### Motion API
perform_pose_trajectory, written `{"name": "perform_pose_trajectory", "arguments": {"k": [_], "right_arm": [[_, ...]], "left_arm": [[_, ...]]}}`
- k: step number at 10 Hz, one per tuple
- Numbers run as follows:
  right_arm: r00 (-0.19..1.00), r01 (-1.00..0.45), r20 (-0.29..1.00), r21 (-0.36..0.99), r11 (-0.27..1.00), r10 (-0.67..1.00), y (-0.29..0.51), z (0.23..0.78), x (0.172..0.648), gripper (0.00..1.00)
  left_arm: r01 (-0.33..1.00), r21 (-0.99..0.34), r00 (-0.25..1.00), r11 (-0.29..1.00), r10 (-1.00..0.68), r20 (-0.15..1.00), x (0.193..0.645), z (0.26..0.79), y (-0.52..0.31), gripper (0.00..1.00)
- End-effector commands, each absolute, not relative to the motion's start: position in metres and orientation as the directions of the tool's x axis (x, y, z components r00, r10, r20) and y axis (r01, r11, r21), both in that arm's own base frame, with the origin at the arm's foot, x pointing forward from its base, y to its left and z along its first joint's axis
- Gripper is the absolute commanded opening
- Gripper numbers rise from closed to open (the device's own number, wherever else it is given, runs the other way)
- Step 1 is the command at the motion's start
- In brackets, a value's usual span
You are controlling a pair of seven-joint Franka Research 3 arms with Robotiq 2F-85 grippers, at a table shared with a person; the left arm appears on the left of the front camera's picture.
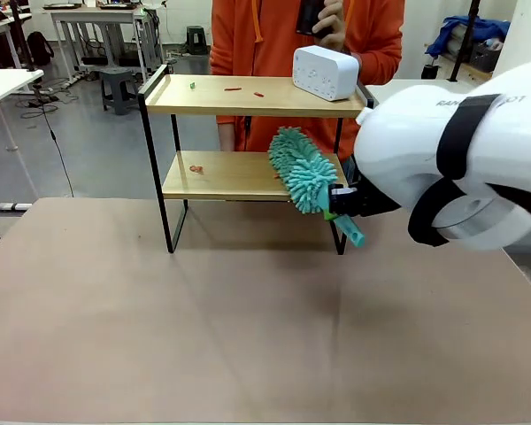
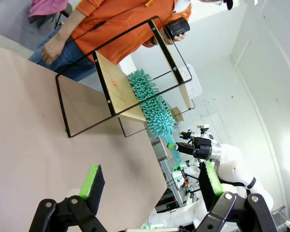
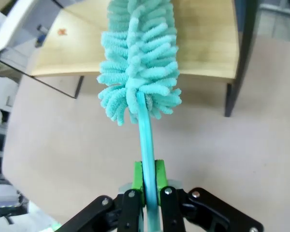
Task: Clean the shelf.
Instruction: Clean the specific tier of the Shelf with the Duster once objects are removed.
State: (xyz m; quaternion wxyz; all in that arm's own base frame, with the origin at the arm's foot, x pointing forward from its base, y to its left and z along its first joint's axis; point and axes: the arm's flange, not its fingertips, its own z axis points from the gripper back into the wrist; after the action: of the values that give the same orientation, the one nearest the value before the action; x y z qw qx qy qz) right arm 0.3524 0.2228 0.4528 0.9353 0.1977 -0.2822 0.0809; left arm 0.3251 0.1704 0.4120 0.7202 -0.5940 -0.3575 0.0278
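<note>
Shelf [image 1: 248,96] stands at the far middle of the table [image 1: 248,336], just in front of the person, and you have work left on both boards. The right gripper [image 3: 149,169] is clamped on the thin handle of the teal duster [image 1: 303,168]. The duster's fluffy head lies on the right end of the lower board and overhangs its front edge. The left gripper [image 2: 150,180] hangs over the near table with its jaws spread and nothing between them.

Watch these risks:
- The pads pinch the handle close to the head. A hard drag across the wood could twist or slide the handle in the grip.
- The red scraps [image 1: 196,168] sit at the left end of the lower board, well apart from the head. A long sweep to reach them brings your bulky right arm close to the right-hand legs. I judge the shelf light enough to skid or tip if it is nudged.
- A fast sweep could flick scraps off the far edge toward the person.
- On the top board, more bits [image 1: 233,88] lie near a white box [image 1: 326,73]. A careless pass there could knock the box off.
</note>
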Motion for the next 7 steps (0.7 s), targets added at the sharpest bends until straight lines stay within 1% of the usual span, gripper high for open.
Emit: {"name": "perform_pose_trajectory", "arguments": {"k": [1, 4, 7], "right_arm": [[0.836, -0.290, 0.544, 0.335, 0.897, 0.067, 0.249, 0.464, 0.363, 0.12], [0.829, -0.383, 0.533, 0.323, 0.866, 0.168, 0.287, 0.474, 0.370, 0.12], [0.823, -0.470, 0.511, 0.365, 0.804, 0.248, 0.301, 0.478, 0.371, 0.12]], "left_arm": [[0.403, -0.869, 0.735, 0.288, 0.463, 0.495, 0.321, 0.411, 0.166, 1.00], [0.403, -0.869, 0.735, 0.288, 0.463, 0.495, 0.321, 0.411, 0.166, 1.00], [0.403, -0.869, 0.735, 0.288, 0.463, 0.495, 0.321, 0.411, 0.166, 1.00]]}}
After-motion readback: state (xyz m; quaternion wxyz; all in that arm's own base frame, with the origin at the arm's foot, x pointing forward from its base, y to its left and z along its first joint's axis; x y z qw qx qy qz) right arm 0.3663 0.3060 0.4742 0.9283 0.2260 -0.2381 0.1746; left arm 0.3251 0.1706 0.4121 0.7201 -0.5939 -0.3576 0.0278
